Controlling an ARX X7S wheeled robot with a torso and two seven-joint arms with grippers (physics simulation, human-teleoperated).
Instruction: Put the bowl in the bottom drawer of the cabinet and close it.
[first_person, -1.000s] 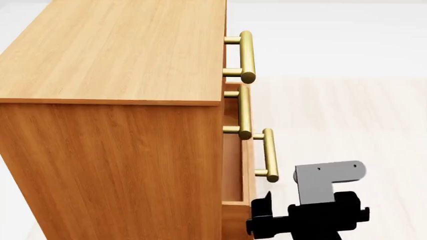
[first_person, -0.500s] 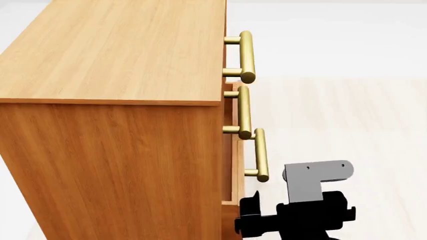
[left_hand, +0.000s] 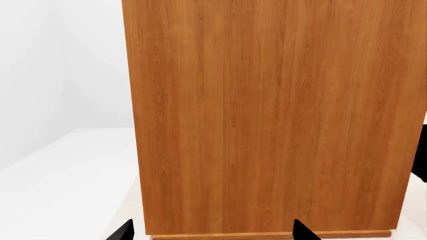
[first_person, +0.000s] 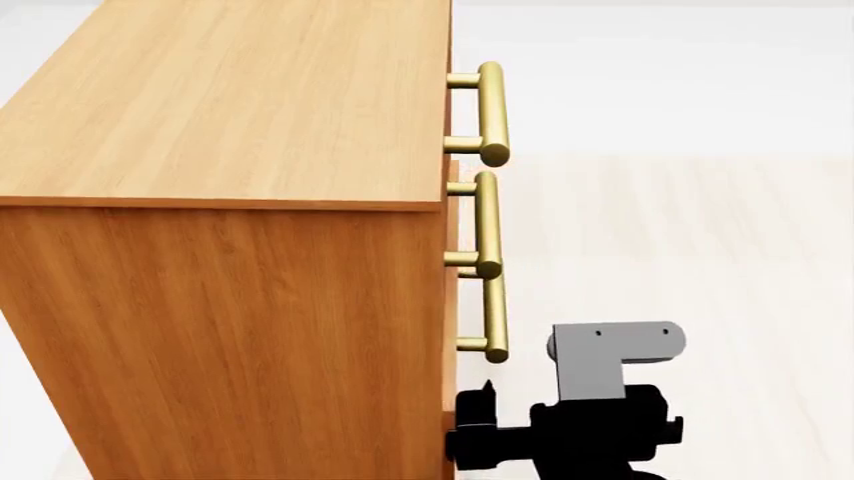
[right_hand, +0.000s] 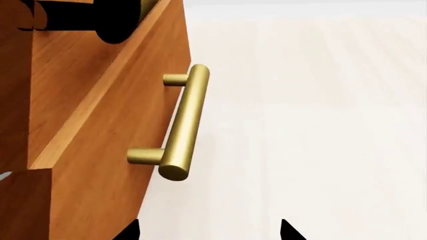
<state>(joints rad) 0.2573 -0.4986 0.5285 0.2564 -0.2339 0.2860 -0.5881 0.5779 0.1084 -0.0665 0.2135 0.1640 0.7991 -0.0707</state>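
Observation:
The cabinet (first_person: 227, 290) fills the left of the head view, its three brass handles facing right. The bottom drawer (right_hand: 127, 115) has its handle (first_person: 495, 318) almost in line with the two above, and its front looks nearly level with theirs. My right gripper (right_hand: 209, 232) is open and holds nothing. It sits just in front of that drawer, below its handle (right_hand: 183, 122), with the arm (first_person: 574, 430) close to the drawer front. My left gripper (left_hand: 212, 234) is open and empty, facing the cabinet's plain side panel (left_hand: 267, 115). The bowl is out of view.
Pale floor (first_person: 694, 230) stretches to the right of the cabinet. A white wall and a pale floor (left_hand: 60, 170) lie beside the cabinet's side panel.
The bottom drawer has slid in towards the cabinet, its handle moving left. My right gripper has moved left along with it.

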